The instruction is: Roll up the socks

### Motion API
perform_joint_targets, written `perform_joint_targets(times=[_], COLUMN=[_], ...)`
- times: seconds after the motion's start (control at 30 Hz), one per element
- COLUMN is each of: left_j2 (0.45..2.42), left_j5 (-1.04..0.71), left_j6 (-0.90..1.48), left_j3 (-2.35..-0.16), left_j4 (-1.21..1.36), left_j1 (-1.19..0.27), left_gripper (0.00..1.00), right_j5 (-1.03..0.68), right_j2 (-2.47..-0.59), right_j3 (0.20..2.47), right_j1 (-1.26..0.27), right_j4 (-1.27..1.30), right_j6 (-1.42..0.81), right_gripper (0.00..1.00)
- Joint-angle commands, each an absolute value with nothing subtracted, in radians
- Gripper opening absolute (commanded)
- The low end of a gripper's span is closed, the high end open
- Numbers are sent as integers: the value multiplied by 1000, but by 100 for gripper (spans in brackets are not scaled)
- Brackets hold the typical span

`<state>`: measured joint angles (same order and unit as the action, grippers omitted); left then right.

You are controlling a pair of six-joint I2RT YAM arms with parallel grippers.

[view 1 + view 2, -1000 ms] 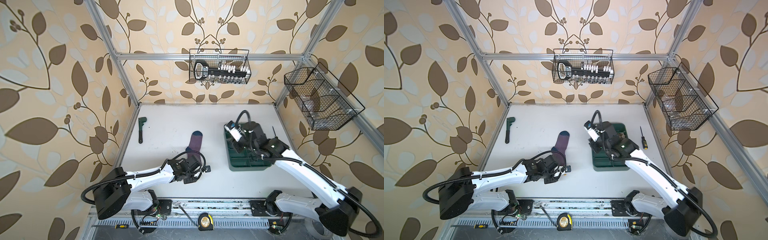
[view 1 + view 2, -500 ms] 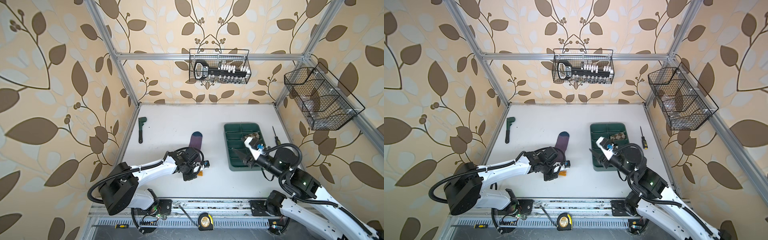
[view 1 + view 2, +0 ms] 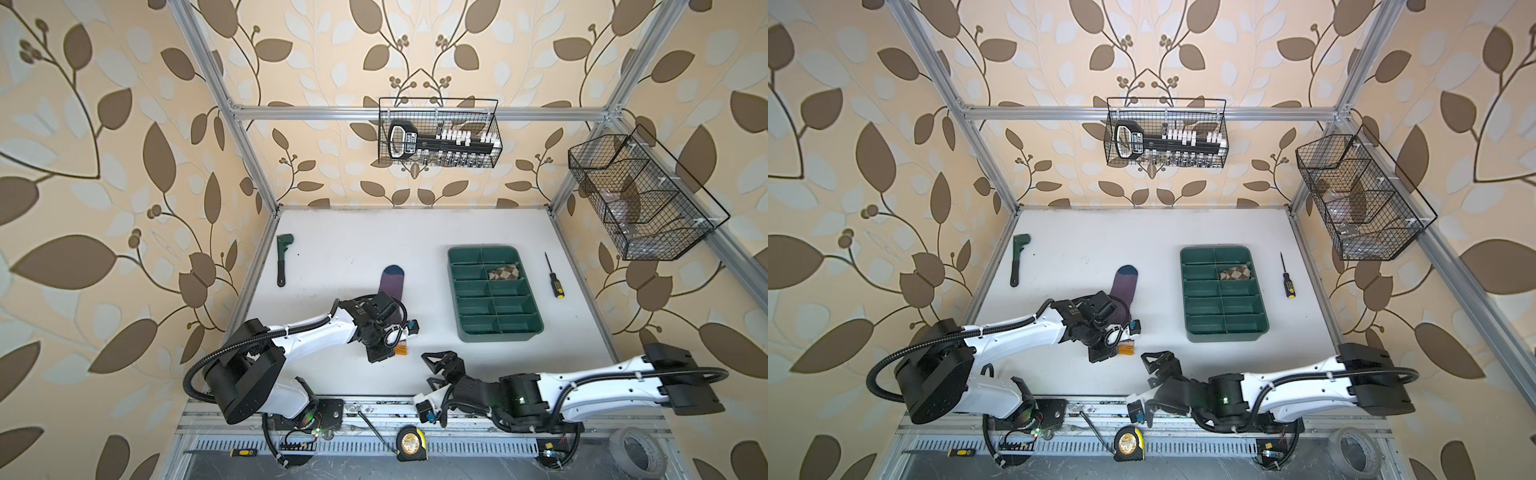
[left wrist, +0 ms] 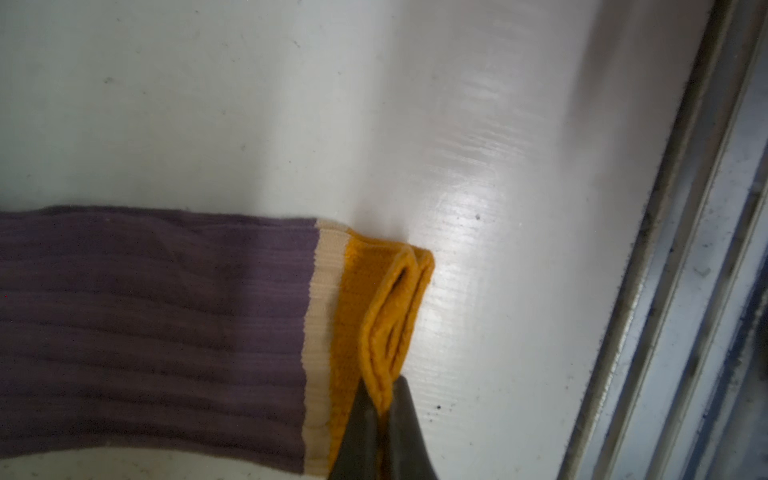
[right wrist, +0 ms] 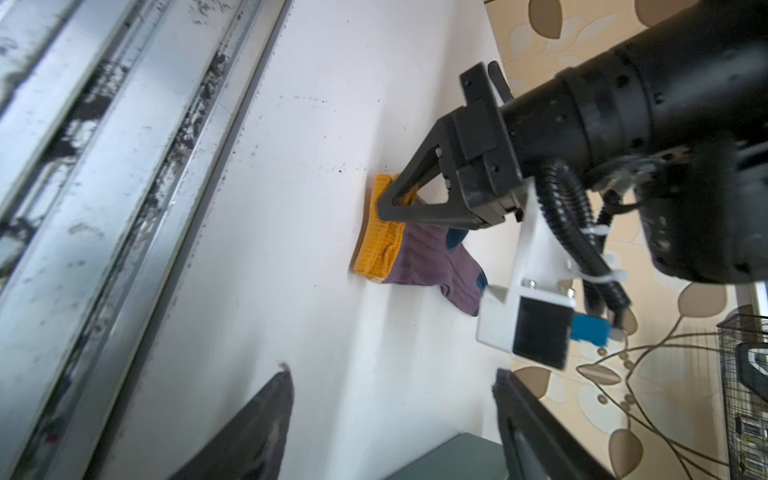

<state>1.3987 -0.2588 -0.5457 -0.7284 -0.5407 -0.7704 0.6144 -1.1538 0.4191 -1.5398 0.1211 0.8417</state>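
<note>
Left claw (image 4: 381, 395): closed on the yellow cuff (image 4: 395, 307) of the purple sock. It pinches the fold near its middle, and the two fingers meet on the cloth.
Purple sock (image 3: 392, 282): lies flat on the bench (image 3: 353, 232), left of the middle. Its navy toe points to the back wall and its cuff to the front edge. In both top views the left arm hides its middle.
Cuff: turned over on itself once, a small flat roll resting on the bench. A pale stripe parts it from the purple ribbing.
Right claw (image 3: 430, 370): open and empty, its fingers spread wide. It is over the bench by the front edge, near the cuff but apart from it, and it points toward the cuff.
Argyle sock (image 3: 504, 273): bundled in the tray (image 3: 503, 336), in the right column, second compartment from the back.
Tray: green with divided compartments, on the bench right of the middle, well apart from the purple sock.
Wrench (image 3: 283, 259): on the bench by its left edge.
Screwdriver (image 3: 552, 276): on the bench just right of the tray, not touching it.
</note>
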Motion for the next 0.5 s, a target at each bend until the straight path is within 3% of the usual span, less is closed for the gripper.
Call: perform_joint_targets(times=[0.0,0.33,0.47], left_j2=[1390,1381,1382], left_j5=[-289,-280,-284], left_j6=[-538,-538,-543], left_j3=[-759,-760,-765], left_j4=[-566,-564,-569], left_j1=[-755,-753,-753], left_gripper=[0,0,0], right_j5=[592,460,460], right_j2=[-1282,-1592,-1669], right_j3=[451,552,581], right_j1=[-1489,-1367,-1348], right_j4=[384,535,557], right_j6=[879,847,800], right_gripper=[78,75,60])
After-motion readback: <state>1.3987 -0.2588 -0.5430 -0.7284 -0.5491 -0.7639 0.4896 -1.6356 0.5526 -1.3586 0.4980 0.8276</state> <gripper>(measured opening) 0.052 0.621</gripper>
